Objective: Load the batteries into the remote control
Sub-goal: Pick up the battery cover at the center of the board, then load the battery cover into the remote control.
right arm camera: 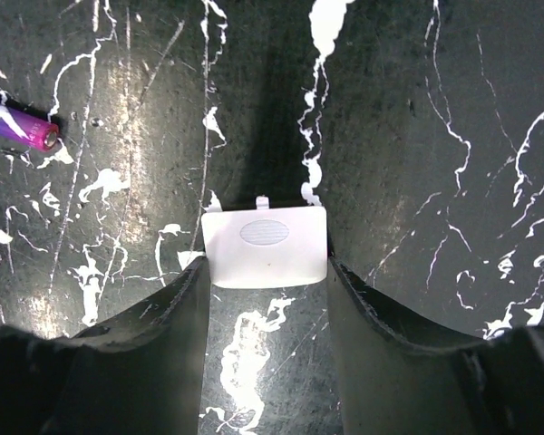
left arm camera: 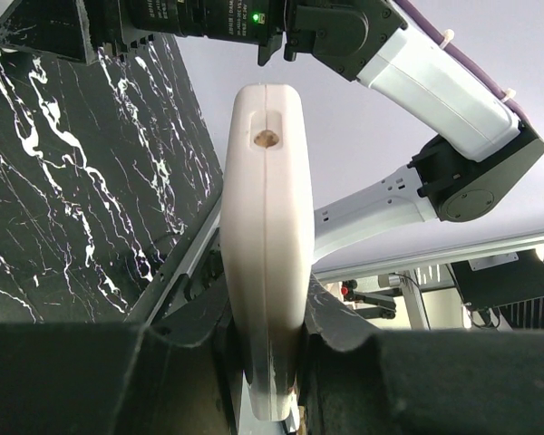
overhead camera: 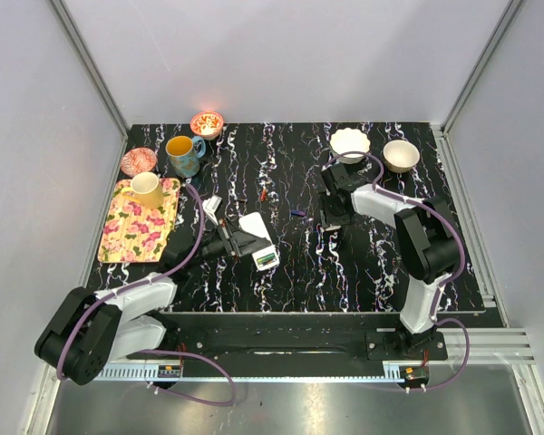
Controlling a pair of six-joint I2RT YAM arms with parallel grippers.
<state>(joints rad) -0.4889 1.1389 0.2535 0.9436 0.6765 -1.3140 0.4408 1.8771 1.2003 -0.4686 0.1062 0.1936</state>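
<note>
Desk [overhead camera: 299,276] holdings: remote control [left arm camera: 265,208] in the left grip, battery cover [right arm camera: 266,237] in the right.
We record the left arm stretched low from its near corner toward mid-desk. Its wrist is rolled onto its side, and the left end effector [left arm camera: 267,349] is clamped on the white remote, which shows edge-on between the fingers. We record the right arm folded at the elbow, forearm reaching across the desk. The right end effector [right arm camera: 266,272] points straight down, its jaws closed against both side edges of the small white cover, which lies flat on the desk. One purple battery [right arm camera: 18,127] lies apart from the cover.
</note>
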